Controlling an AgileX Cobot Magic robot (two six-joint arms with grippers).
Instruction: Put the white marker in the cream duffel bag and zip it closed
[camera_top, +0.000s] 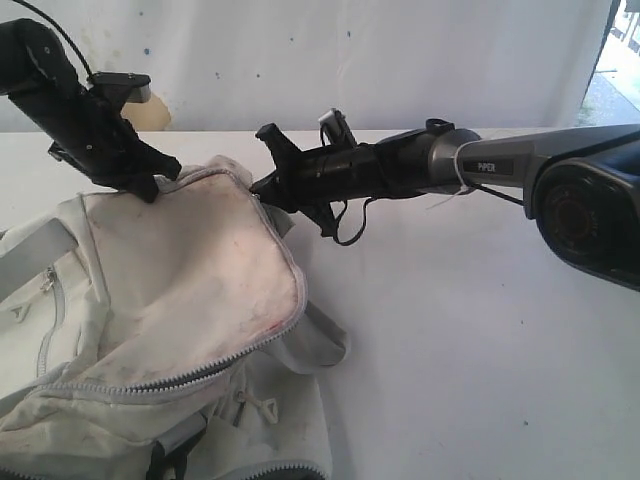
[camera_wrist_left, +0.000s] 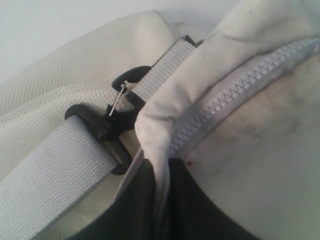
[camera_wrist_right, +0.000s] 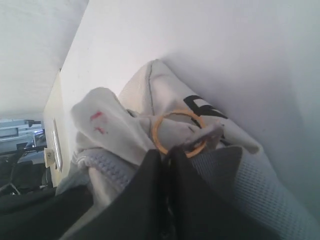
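The cream duffel bag (camera_top: 190, 270) lies at the lower left of the exterior view, smudged, with a grey zipper (camera_top: 295, 275) round its top flap. My left gripper (camera_top: 150, 185) is shut on a fold of the bag's fabric beside the zipper (camera_wrist_left: 235, 95); in the left wrist view the gripper (camera_wrist_left: 162, 170) pinches that fold just past the black buckle (camera_wrist_left: 100, 127). My right gripper (camera_top: 265, 190) is at the bag's far corner. There the gripper (camera_wrist_right: 170, 152) is shut on an orange ring (camera_wrist_right: 162, 135) fixed to the zipper pull. The white marker is out of view.
The white table (camera_top: 480, 330) stretches to the right of the bag, with a white backdrop (camera_top: 400, 60) behind. A grey webbing strap (camera_wrist_left: 50, 185) runs from the buckle. A tan object (camera_top: 155, 115) sits behind the left arm.
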